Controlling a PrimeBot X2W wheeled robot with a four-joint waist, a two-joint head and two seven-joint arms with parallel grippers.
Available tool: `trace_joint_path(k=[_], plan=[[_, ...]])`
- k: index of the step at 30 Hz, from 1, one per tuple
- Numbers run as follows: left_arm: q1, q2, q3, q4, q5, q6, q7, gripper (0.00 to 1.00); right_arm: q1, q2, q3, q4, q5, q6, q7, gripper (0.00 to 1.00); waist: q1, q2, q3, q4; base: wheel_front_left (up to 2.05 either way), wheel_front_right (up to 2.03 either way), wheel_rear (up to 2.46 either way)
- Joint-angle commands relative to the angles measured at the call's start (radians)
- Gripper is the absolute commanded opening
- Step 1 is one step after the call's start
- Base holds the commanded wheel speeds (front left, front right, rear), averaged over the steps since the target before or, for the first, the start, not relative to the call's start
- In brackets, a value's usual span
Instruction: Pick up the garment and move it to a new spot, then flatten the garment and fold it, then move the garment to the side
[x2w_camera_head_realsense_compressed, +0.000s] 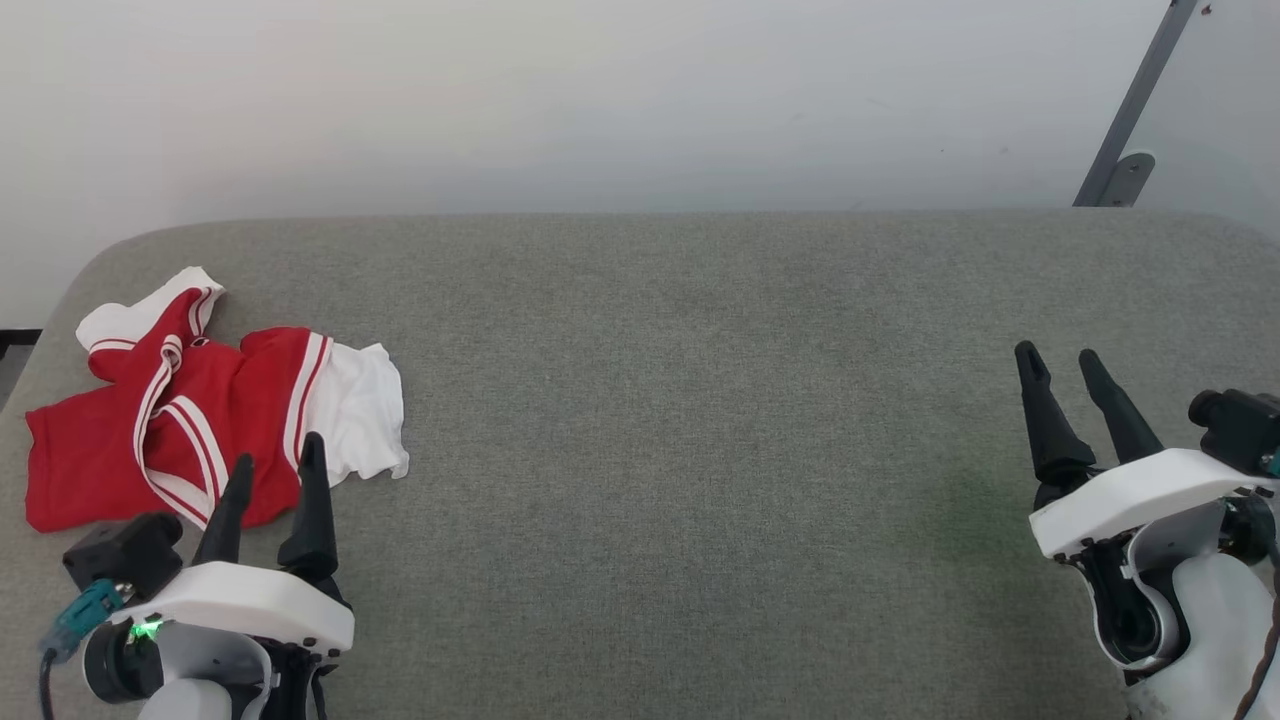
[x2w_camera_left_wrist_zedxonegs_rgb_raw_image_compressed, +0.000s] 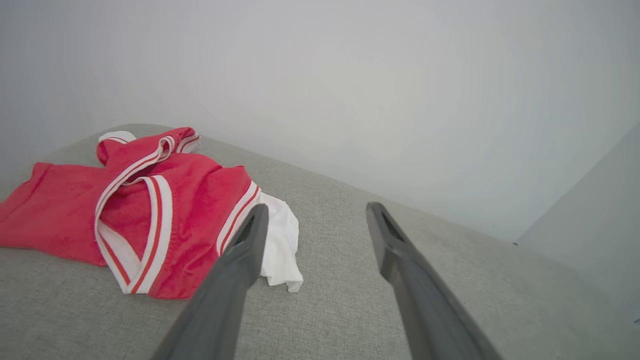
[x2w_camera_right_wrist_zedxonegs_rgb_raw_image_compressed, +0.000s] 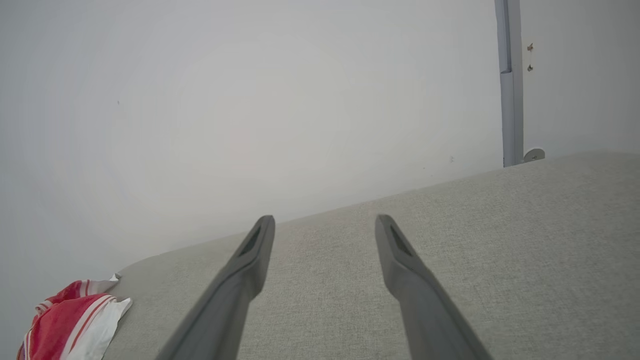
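The garment (x2w_camera_head_realsense_compressed: 200, 400) is a small red shirt with white sleeves and striped trim, lying crumpled at the far left of the grey padded table (x2w_camera_head_realsense_compressed: 680, 400). Its chest lettering is hidden in the folds. My left gripper (x2w_camera_head_realsense_compressed: 278, 457) hovers open at the garment's near right edge, with nothing between its fingers. In the left wrist view the garment (x2w_camera_left_wrist_zedxonegs_rgb_raw_image_compressed: 140, 210) lies left of my left gripper (x2w_camera_left_wrist_zedxonegs_rgb_raw_image_compressed: 315, 211), one finger overlapping the white sleeve. My right gripper (x2w_camera_head_realsense_compressed: 1058, 359) stands open and empty at the table's right side. The right wrist view shows my right gripper (x2w_camera_right_wrist_zedxonegs_rgb_raw_image_compressed: 325, 222) over bare fabric and the garment (x2w_camera_right_wrist_zedxonegs_rgb_raw_image_compressed: 70, 320) far off at lower left.
A white wall runs behind the table. A grey metal bar (x2w_camera_head_realsense_compressed: 1130, 110) leans against the wall at the back right, seen too as the grey bar (x2w_camera_right_wrist_zedxonegs_rgb_raw_image_compressed: 510, 85) in the right wrist view. The table's rounded left corner lies just beyond the garment.
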Motion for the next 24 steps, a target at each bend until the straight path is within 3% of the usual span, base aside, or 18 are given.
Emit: trace_joint_path(k=[1,24], plan=[[-0.022,0.013,-0.003,-0.011,0.034,0.005,-0.011,1.0,-0.027,-0.01,-0.002,-0.002,-0.03,0.004,-0.011,1.0,0.0,-0.0001,-0.001,0.0,0.0,0.0,0.0],[-0.011,0.013,0.011,0.017,0.21,-0.014,-0.069,1.0,-0.033,-0.021,-0.009,0.01,-0.234,0.005,-0.068,1.0,0.0,-0.0001,-0.008,0.003,0.0,0.0,0.0]])
